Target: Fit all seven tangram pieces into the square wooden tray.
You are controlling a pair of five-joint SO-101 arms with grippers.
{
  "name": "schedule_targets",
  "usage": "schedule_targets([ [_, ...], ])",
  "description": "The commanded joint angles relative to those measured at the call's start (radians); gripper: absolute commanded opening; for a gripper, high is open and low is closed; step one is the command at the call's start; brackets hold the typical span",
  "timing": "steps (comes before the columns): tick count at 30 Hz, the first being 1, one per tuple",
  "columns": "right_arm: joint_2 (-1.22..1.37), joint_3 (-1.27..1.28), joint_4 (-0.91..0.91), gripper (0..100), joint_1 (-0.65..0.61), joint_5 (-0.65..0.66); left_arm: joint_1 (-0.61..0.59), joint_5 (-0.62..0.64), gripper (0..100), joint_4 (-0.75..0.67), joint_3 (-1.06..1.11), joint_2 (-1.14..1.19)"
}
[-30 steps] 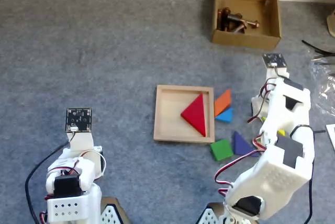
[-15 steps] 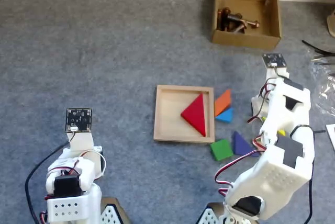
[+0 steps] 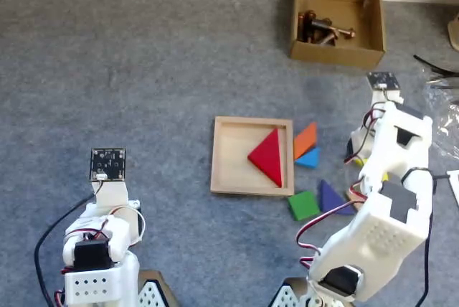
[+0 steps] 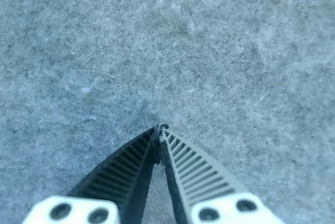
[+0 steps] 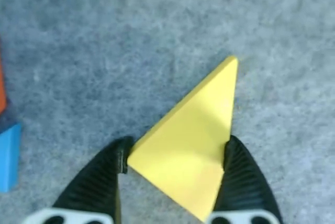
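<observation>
Carpet, grey and felted (image 3: 143,84), is covering the table I am working over. The white right arm (image 3: 391,199) is hanging over the ground to the right of the square wooden tray (image 3: 216,156). The tray is holding one large red wooden triangle (image 3: 267,156) against its right wall.

The large yellow wooden triangle (image 5: 191,145) is lying flat on the carpet under that arm. The right gripper (image 5: 175,153) is pinching it narrowly, one finger at a corner and the other on the long edge.

I am judging this grip shaky, since a corner hold lets the piece swivel. I am aiming to square the fingers on two flat edges before lifting straight up.

The purple triangle (image 3: 331,197), green square (image 3: 303,205), orange piece (image 3: 305,139) and blue piece (image 3: 309,157) are waiting just beside the tray, so I am planning a path above them.

The left gripper (image 4: 159,131) is resting with its jaws pressed together, holding nothing.
</observation>
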Motion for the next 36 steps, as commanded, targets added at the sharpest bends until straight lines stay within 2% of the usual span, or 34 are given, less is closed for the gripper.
schedule_targets([
  [1, 0.031, -0.015, 0.067, 0.5, -0.039, 0.008, -0.008, 0.002, 0, 0.008, 0.021, 0.007],
  [30, 0.033, -0.386, 0.410, 0.5, -0.041, 0.012, -0.008, 0.002, 0, 0.008, 0.021, 0.007],
  [36, 0.033, -0.386, 0.410, 0.5, -0.036, 0.081, -0.008, 0.002, 0, 0.008, 0.021, 0.007],
])
